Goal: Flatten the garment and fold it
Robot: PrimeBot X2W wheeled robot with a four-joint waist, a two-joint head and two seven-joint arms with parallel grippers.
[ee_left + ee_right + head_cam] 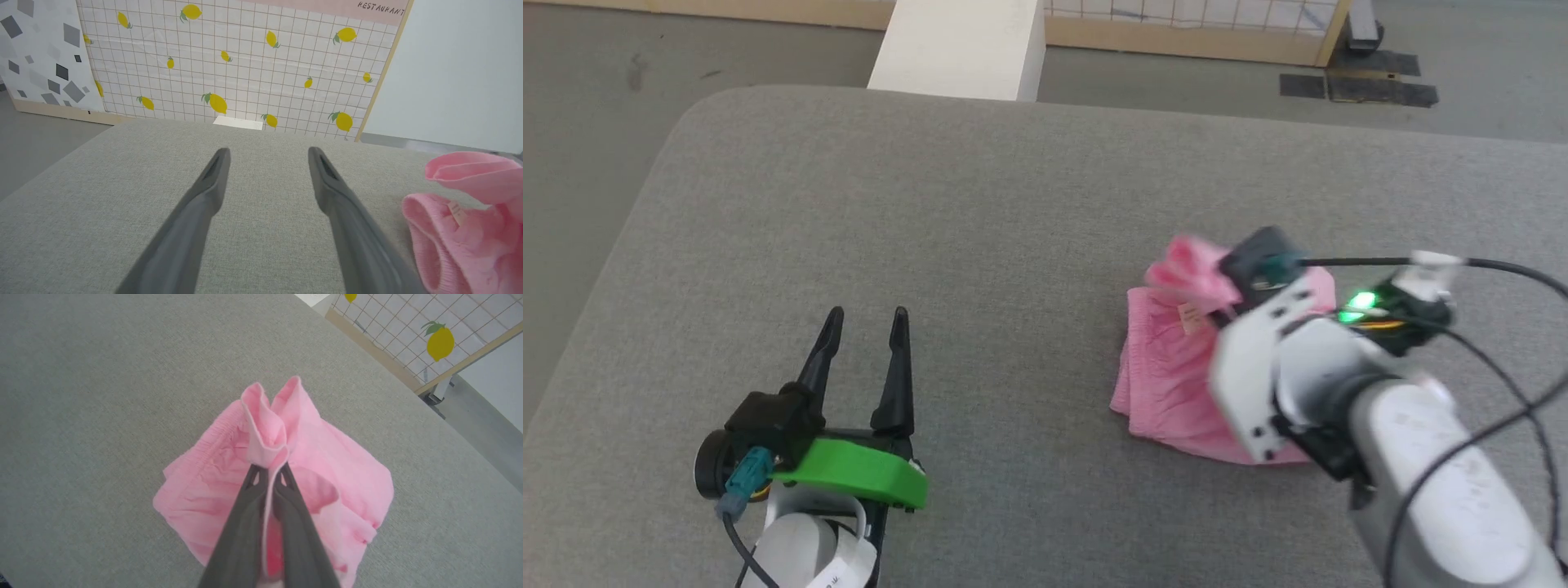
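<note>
Garment (pixel 1168 384) sits bunched on the grey counter (pixel 980 204), over on the robot's right side. Right end effector (pixel 269 473) is clamped tight on a fold of the pink cloth, pinching it up off the pile, probably to pull it loose so it can lie flat. Left end effector (pixel 866 322) hangs wide open with nothing in it, well apart from the cloth, looks ready to grab another edge.
</note>
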